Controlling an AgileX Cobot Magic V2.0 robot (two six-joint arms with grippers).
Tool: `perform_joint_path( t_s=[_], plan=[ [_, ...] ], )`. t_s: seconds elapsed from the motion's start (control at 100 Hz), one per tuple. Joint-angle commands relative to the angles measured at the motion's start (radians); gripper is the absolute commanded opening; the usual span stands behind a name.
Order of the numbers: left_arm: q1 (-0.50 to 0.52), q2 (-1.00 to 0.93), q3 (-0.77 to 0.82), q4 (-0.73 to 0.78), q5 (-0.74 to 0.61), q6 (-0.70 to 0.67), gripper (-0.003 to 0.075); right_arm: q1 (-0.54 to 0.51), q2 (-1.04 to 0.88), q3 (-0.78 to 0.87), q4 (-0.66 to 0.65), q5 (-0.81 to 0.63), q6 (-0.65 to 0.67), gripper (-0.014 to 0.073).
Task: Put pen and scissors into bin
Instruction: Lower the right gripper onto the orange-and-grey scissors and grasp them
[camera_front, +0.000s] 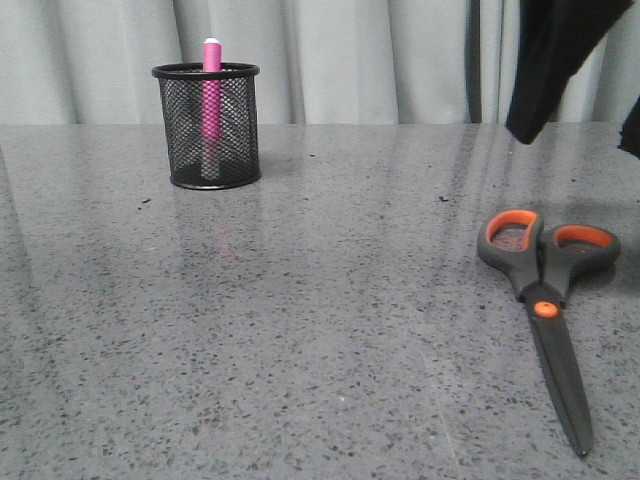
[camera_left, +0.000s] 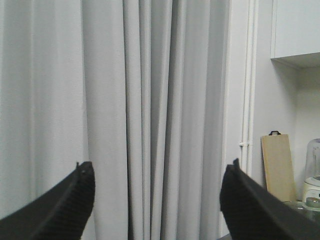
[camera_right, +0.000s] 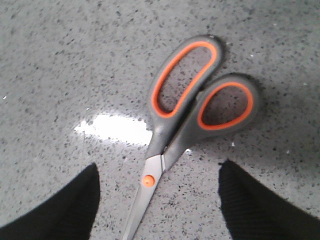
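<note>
The pink pen (camera_front: 211, 95) stands upright inside the black mesh bin (camera_front: 208, 127) at the far left of the table, its whitish cap above the rim. The scissors (camera_front: 545, 300) lie flat and closed at the right, handles away from me, blades toward the front edge. In the right wrist view the scissors (camera_right: 192, 107) lie below my right gripper (camera_right: 157, 172), which is open and hovers over the orange pivot, one finger on each side. Part of the right arm (camera_front: 555, 55) shows at the top right. My left gripper (camera_left: 157, 172) is open, empty and faces the curtain.
A grey speckled table (camera_front: 320, 300) runs to a grey curtain (camera_front: 350, 55) behind. The left wrist view shows a wooden board (camera_left: 278, 167) and a jar (camera_left: 313, 172) by a wall.
</note>
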Motion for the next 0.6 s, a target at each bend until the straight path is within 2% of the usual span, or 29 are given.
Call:
perform_joint_path(
  t_s=[0.0,0.15,0.36,0.49,0.59],
  plan=[
    [-0.036,-0.025,-0.015,-0.026,-0.004,-0.010,0.0482,0.009,-0.008,-0.030,-0.023,-0.018,0.051,0.0490],
    [-0.092,-0.043,-0.013,-0.026,-0.004,-0.010,0.0482,0.018,0.038,0.004,0.042,-0.019,0.070,0.0487],
    [-0.134,-0.072,-0.009,-0.021,-0.004,-0.010,0.0482,0.084,0.081,0.090,0.043,-0.064,0.147,0.0487],
    [-0.139,-0.092,-0.002,-0.021,-0.005,-0.010,0.0482,0.092,0.087,0.122,0.026,-0.143,0.209,0.0484],
    [-0.139,-0.107,0.014,-0.021,-0.005,-0.010,0.0482,0.090,0.095,0.124,-0.048,-0.180,0.275,0.0484]
  ],
)
